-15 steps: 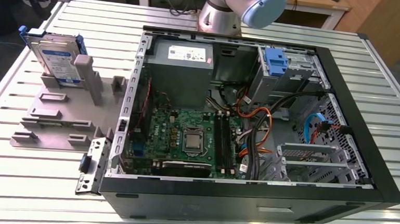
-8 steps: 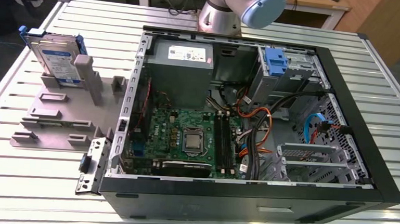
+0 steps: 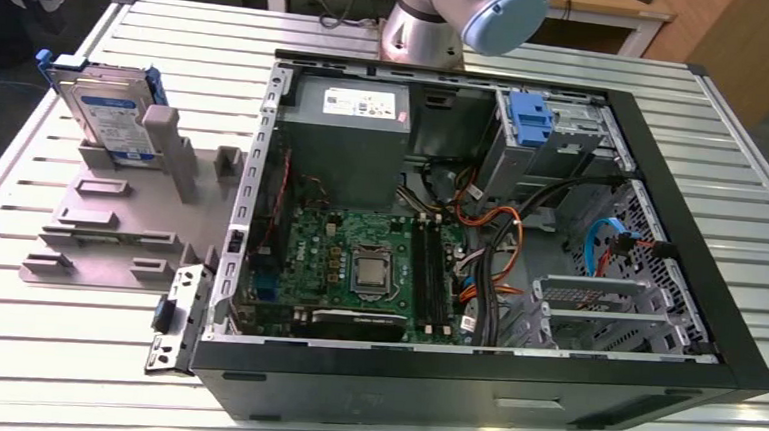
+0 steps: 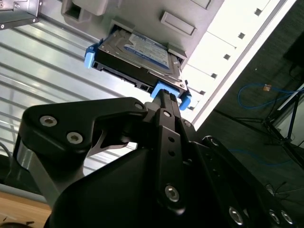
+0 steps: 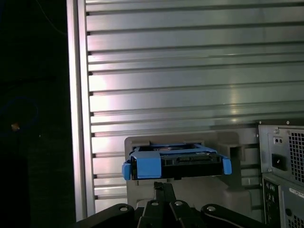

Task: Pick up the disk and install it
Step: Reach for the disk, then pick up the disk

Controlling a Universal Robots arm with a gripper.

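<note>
At the exterior view's left, the disk [image 3: 103, 108] stands on end in a slot of a grey holder [image 3: 117, 209] on the ribbed metal worktop [image 3: 28, 354]. Its long axis runs upward with a slight backward lean, and its labelled face is turned toward that camera. The holder seems made to prop the disk this way, so the free upper end and its blue carrier tabs stick out where they can be gripped. In both wrist views that free end, with the connector edge, points back toward the arm.

In the second wrist view the pincer [image 4: 164, 97] has its two slim fingers pressed together and holds nothing. It is lined up with the disk's end and looks to be short of it.

Further right lies the open computer case [image 3: 700, 295], side panel off and interior facing up, which leaves its drive bay reachable from above. A blue bracket [image 3: 530, 119] sits in that bay at the far corner.
</note>
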